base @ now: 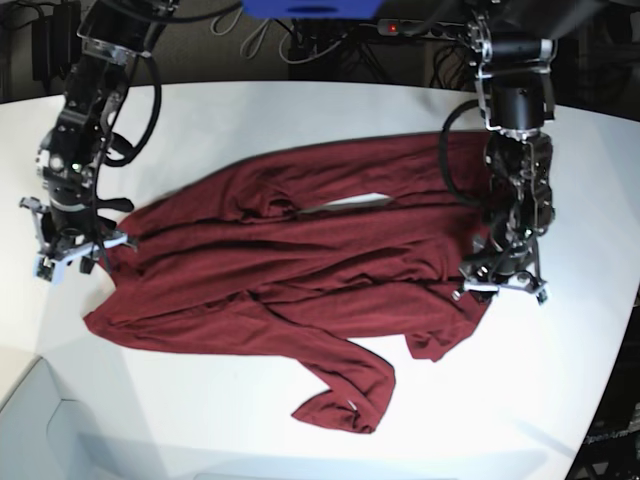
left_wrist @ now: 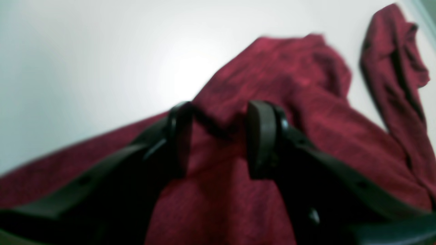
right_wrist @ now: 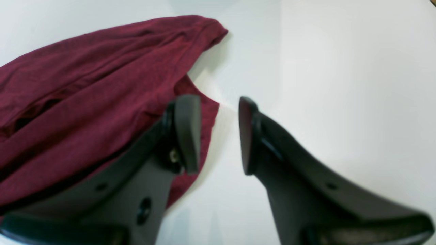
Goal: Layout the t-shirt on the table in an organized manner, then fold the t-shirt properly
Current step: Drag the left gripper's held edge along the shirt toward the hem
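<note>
Glossy white surface (base: 300,120) carries the t-shirt (base: 300,270), spread crosswise but wrinkled, one sleeve trailing toward the near edge. Left pincer (left_wrist: 218,139) part-open, cloth beneath the jaws; nothing gripped. Right pincer (right_wrist: 218,132) open, empty, at shirt's edge. Layout unfinished, no folding yet.

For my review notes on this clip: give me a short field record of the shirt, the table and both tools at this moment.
shirt: t-shirt spread across the table, wrinkled, not folded
sleeve: one trails toward the near edge, end bunched
left tool: left tool jaws apart, cloth beneath them; nothing gripped
right tool: right tool open, at the shirt's edge, one finger over cloth, the other over bare table
</note>
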Tool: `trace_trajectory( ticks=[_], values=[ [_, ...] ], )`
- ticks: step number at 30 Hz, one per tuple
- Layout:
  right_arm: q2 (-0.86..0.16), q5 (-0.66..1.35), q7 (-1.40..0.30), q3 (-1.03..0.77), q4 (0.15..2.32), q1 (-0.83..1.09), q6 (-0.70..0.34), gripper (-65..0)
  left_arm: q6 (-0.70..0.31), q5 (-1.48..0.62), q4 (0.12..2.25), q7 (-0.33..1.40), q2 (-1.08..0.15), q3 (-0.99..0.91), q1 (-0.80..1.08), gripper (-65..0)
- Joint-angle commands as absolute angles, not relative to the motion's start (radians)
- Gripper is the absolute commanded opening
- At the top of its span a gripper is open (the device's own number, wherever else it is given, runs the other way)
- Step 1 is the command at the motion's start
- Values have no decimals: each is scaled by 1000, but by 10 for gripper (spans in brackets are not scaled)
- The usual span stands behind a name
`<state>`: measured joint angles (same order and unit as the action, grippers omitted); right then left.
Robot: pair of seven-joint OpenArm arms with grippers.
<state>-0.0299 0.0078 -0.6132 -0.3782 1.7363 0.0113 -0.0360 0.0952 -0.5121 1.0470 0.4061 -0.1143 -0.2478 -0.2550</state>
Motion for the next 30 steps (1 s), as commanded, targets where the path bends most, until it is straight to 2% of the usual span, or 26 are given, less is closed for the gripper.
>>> trace_trajectory(
  ticks=[1, 17, 19, 22, 24, 30],
  values=[
    [-36, 7, -584, -378, 1751, -4, -36, -447, 87, -518, 1063, 386, -113, -248, -283, -398],
    [-36, 7, -584, -378, 1748, -1, -36, -448, 87, -512, 1063, 384, -110, -243, -289, -405],
    [-36, 7, -584, -378, 1748, 1, -36, -448, 87, -510, 1059, 384, -110, -240, -305, -438],
    [-36, 7, -585, -378, 1748, 2, -36, -448, 87, -518, 1010, 364, -110, -242, -328, -551],
    [-36, 7, -582, -380, 1750, 18, -36, -448, 88, -519, 974, 314, -110, -242, -337, -650],
    [-36, 7, -578, -380, 1750, 38, -36, -449, 90, -521, 1010, 275, -108, -242, -344, -650]
  ],
)
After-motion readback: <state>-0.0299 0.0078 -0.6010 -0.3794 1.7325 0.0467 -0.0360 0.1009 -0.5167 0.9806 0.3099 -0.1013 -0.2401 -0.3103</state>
